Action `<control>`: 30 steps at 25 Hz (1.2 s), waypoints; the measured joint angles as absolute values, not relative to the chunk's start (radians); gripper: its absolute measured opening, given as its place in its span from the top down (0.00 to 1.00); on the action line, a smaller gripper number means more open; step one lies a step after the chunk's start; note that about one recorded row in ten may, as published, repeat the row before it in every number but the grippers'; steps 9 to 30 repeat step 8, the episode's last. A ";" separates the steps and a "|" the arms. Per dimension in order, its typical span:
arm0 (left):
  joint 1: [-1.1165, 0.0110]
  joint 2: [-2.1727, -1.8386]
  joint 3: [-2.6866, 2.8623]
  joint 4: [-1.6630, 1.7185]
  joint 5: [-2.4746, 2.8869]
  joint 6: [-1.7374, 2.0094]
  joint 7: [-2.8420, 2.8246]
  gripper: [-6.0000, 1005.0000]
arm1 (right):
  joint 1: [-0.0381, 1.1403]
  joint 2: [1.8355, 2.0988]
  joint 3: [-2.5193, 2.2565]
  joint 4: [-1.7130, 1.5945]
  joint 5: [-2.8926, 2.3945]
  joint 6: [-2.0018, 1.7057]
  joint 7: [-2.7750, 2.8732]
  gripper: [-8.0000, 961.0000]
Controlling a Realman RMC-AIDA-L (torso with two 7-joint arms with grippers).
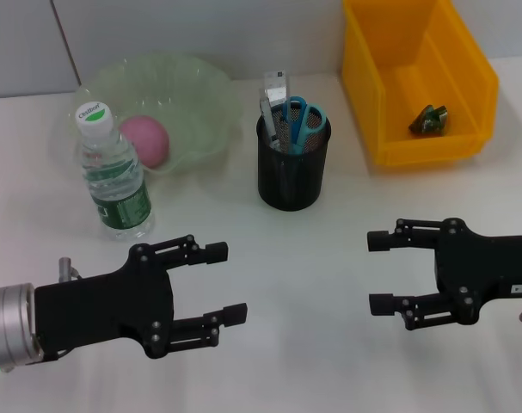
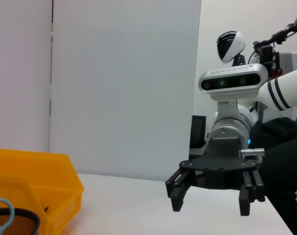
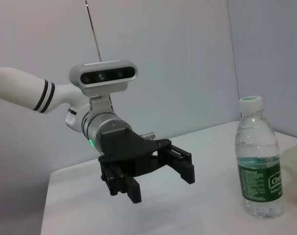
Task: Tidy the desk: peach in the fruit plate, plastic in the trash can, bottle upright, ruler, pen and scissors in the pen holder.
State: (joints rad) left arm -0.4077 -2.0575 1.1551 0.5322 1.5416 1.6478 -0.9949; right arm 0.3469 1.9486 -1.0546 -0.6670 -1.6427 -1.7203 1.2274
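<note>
1. Peach (image 1: pixel 144 139) sits in my pale green fruit plate (image 1: pixel 200 95) at the far left of the white tabletop (image 1: pixel 295 275), well beyond my left gripper (image 1: pixel 224 282).
2. Bottle (image 1: pixel 113 176) stands upright, white cap on top, just in front of the plate and touching its near edge as seen from my head; it is near my left gripper, a little farther out and to the left of it. My right wrist view shows the same bottle (image 3: pixel 258 159) standing upright.
3. Pen holder (image 1: pixel 293 163), a black mesh cup, stands mid-tabletop beyond the gap between my two grippers. Blue-handled scissors (image 1: pixel 302 120) and a grey ruler (image 1: pixel 273 107) stick out of it; I cannot make out a pen among them.
4. Trash can (image 1: pixel 467 95), the yellow bin, is at the far right, beyond my right gripper (image 1: pixel 381 273). A small dark green crumpled piece of plastic (image 1: pixel 430 120) lies on its floor.
5. My left gripper hovers low over the near left tabletop, fingers spread apart, holding nothing; the right wrist view shows it (image 3: pixel 160 178) the same way.
6. My right gripper hovers over the near right tabletop, fingers spread, holding nothing, facing the left one and well apart from it; it shows in the left wrist view (image 2: pixel 212 198) too.
</note>
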 joint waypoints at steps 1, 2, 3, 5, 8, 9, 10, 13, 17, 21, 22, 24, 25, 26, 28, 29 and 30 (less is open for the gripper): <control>-0.408 -2.058 1.155 0.532 1.542 1.648 -0.995 0.26 | 0.347 1.949 -1.055 -0.667 -1.643 -1.721 1.227 0.14; -0.408 -2.058 1.155 0.532 1.542 1.648 -0.995 0.26 | 0.346 1.949 -1.054 -0.667 -1.643 -1.721 1.228 0.14; -0.408 -2.058 1.155 0.532 1.542 1.648 -0.995 0.26 | 0.346 1.949 -1.054 -0.668 -1.643 -1.722 1.229 0.14; -0.400 -2.056 1.152 0.533 1.542 1.641 -0.996 0.26 | 0.348 1.948 -1.054 -0.668 -1.644 -1.722 1.232 0.14; -0.400 -2.056 1.152 0.532 1.542 1.640 -0.996 0.26 | 0.350 1.948 -1.054 -0.668 -1.649 -1.723 1.235 0.14; -0.400 -2.056 1.152 0.532 1.542 1.640 -0.996 0.26 | 0.350 1.948 -1.054 -0.668 -1.649 -1.723 1.235 0.14; -0.400 -2.056 1.152 0.532 1.542 1.640 -0.996 0.26 | 0.350 1.948 -1.054 -0.668 -1.649 -1.723 1.235 0.14; -0.400 -2.056 1.152 0.532 1.542 1.640 -0.996 0.26 | 0.350 1.948 -1.054 -0.668 -1.649 -1.723 1.235 0.14; -0.400 -2.056 1.152 0.532 1.542 1.640 -0.996 0.26 | 0.350 1.948 -1.054 -0.668 -1.649 -1.723 1.235 0.14; -0.400 -2.056 1.152 0.532 1.542 1.640 -0.996 0.26 | 0.350 1.948 -1.054 -0.668 -1.649 -1.723 1.235 0.14; -0.400 -2.056 1.152 0.532 1.542 1.640 -0.996 0.26 | 0.350 1.948 -1.054 -0.668 -1.649 -1.723 1.235 0.14; -0.400 -2.056 1.152 0.532 1.542 1.640 -0.996 0.26 | 0.350 1.948 -1.054 -0.668 -1.649 -1.723 1.235 0.14; -0.400 -2.056 1.152 0.532 1.542 1.640 -0.996 0.26 | 0.350 1.948 -1.054 -0.668 -1.649 -1.723 1.235 0.14; -0.400 -2.056 1.152 0.532 1.542 1.640 -0.996 0.26 | 0.350 1.948 -1.054 -0.668 -1.649 -1.723 1.235 0.14; -0.400 -2.056 1.152 0.532 1.542 1.640 -0.996 0.26 | 0.350 1.948 -1.054 -0.668 -1.649 -1.723 1.235 0.14; -0.400 -2.056 1.152 0.532 1.542 1.640 -0.996 0.26 | 0.350 1.948 -1.054 -0.668 -1.649 -1.723 1.235 0.14; -0.400 -2.056 1.152 0.532 1.542 1.640 -0.996 0.26 | 0.350 1.948 -1.054 -0.668 -1.649 -1.723 1.235 0.14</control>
